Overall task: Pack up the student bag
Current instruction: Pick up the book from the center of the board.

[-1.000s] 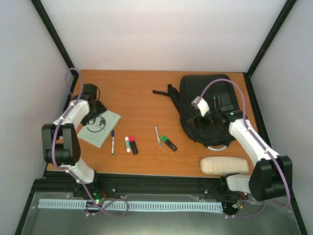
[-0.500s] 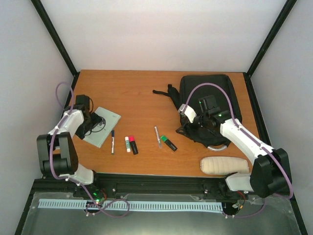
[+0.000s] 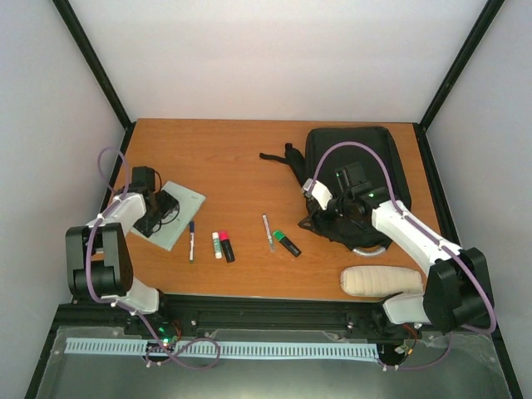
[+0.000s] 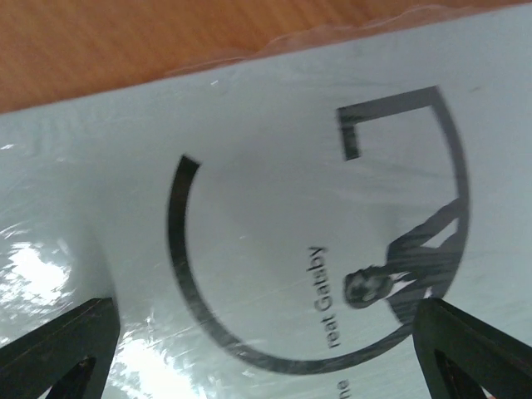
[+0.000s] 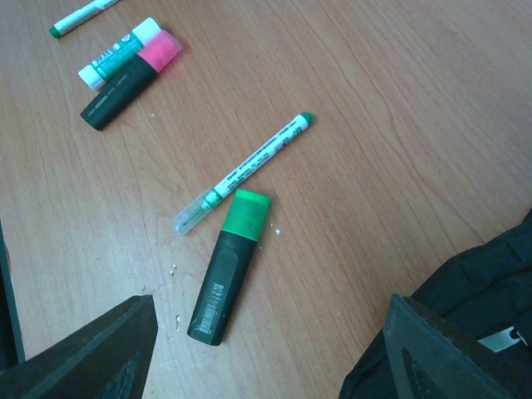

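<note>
While left gripper (image 4: 259, 309), right gripper (image 5: 268, 303) gape empty: one student bag (image 3: 359, 143), maybe two highlighters (image 5: 229, 266) (image 5: 129, 79).

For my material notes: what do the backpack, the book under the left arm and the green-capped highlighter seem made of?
The student bag: matte black fabric, probably nylon or polyester; it sags and creases. The book: paper cover under clear glossy film; glare patches and wrinkles show. The highlighter: smooth hard plastic, dark body, green cap.
</note>
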Motion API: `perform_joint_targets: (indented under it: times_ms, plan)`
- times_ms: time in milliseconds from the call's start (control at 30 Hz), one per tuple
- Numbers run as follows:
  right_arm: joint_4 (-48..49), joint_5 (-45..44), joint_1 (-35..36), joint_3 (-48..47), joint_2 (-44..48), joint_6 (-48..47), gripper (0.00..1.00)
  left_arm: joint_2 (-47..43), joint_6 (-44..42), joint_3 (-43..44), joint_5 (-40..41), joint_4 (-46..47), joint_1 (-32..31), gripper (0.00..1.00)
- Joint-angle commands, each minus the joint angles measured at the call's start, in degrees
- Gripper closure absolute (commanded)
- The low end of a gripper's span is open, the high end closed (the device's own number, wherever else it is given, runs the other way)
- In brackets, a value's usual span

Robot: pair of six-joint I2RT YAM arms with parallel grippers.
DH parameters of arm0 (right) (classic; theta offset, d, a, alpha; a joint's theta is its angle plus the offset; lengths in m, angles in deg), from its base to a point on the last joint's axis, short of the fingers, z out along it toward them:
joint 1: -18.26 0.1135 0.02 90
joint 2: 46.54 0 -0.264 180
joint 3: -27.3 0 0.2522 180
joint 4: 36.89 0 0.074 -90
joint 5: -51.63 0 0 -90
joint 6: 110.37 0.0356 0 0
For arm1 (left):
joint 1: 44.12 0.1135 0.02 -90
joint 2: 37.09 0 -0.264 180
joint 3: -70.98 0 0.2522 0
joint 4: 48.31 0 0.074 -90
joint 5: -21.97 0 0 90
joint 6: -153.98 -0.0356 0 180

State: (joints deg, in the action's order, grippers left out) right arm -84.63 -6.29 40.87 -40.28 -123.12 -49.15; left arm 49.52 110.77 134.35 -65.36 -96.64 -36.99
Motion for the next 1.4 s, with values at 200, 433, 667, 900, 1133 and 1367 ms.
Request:
perform_joint_targets:
  times_ms: [200, 433, 667, 900, 1133, 1367]
  plan:
    - [-0.3, -1.5, 0.7, -0.7, -3.3, -0.3, 0.26, 11.9, 0.5, 1.9, -11.9, 11.5, -4.4, 0.00]
    - [-0.4, -2.9, 0.8, -0.6, -4.0, -0.4, 0.26, 15.6, 0.7, 5.8, -14.3, 12.1, -10.5, 0.01]
    - [-0.6, -3.5, 0.8, -0.4, -3.9, -1.0, 0.27, 15.6, -2.9, 10.1, -19.2, 8.4, -14.3, 0.02]
    - [-0.8, -3.0, 0.8, -2.7, -5.0, 0.0, 0.29, 7.9, -11.6, 18.5, -9.1, -1.9, -14.7, 0.00]
    - [-0.2, -2.5, 1.0, -9.6, -10.5, 6.1, 0.33, 19.7, -14.5, 35.8, 0.4, -10.7, -13.2, 0.00]
    - [1.8, 0.2, 1.4, -14.9, -16.3, 9.5, 0.29, 30.8, -21.5, 48.3, -1.9, -12.2, -9.0, 0.00]
